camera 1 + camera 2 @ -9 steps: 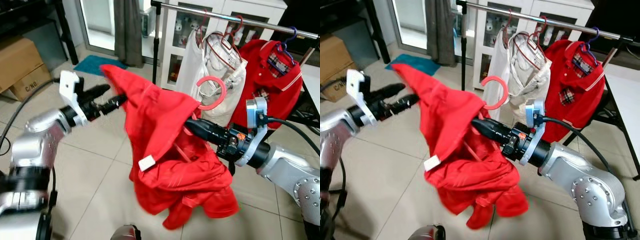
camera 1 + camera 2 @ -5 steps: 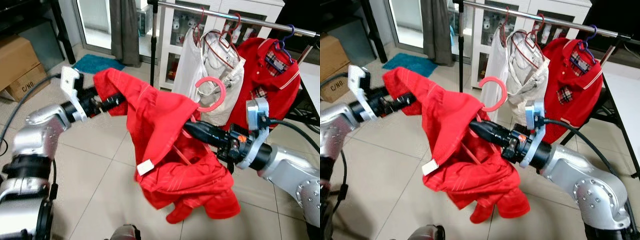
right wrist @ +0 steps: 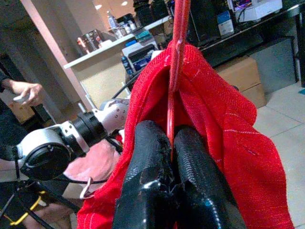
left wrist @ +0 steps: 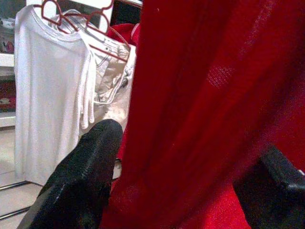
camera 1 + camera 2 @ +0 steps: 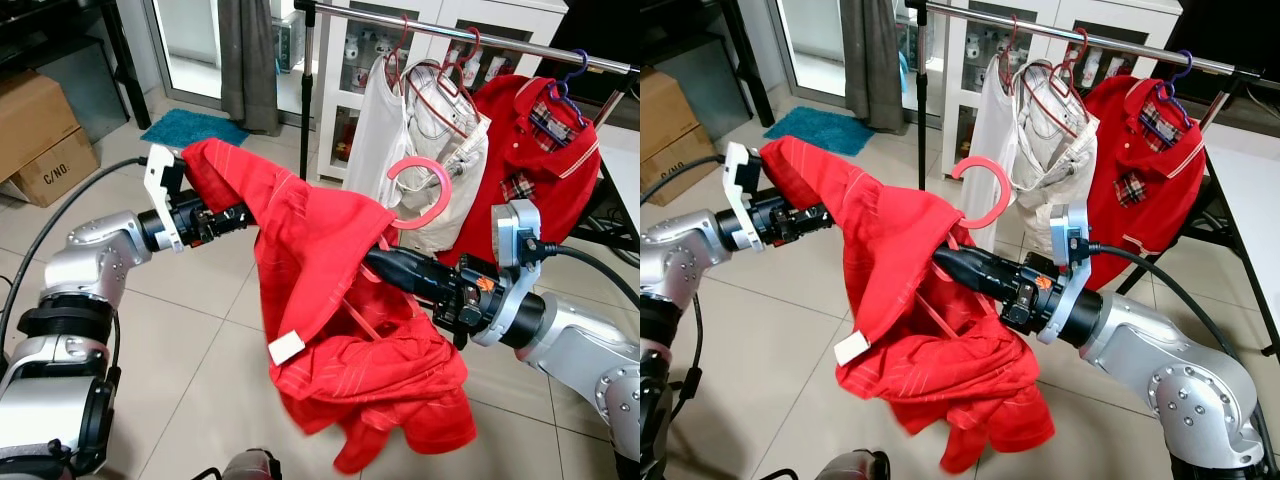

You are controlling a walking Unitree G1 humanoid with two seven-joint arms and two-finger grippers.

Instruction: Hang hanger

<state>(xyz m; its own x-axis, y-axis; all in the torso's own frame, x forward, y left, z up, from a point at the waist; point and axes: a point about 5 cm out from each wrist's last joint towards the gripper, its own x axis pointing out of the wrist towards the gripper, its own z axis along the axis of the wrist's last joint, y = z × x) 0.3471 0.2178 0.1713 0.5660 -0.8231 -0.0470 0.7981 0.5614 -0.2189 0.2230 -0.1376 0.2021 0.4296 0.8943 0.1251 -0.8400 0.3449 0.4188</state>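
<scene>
A red shirt hangs bunched on a red hanger whose hook stands up above it. My right gripper reaches in from the right and is shut on the hanger's neck; in the right wrist view its fingers pinch the thin red stem. My left gripper is pushed into the shirt's left shoulder. The left wrist view shows its fingers set wide apart with red cloth between them. The clothes rail runs across the back, above the hook.
On the rail hang a white top, a beige garment and a red polo. The rail's black post stands behind the shirt. Cardboard boxes sit at the left on the tiled floor. A person's hand is visible in the right wrist view.
My left gripper has moved right, in towards the shirt, and its fingers are now buried under the shoulder cloth. The shirt hangs less stretched. The right gripper keeps its hold on the hanger.
</scene>
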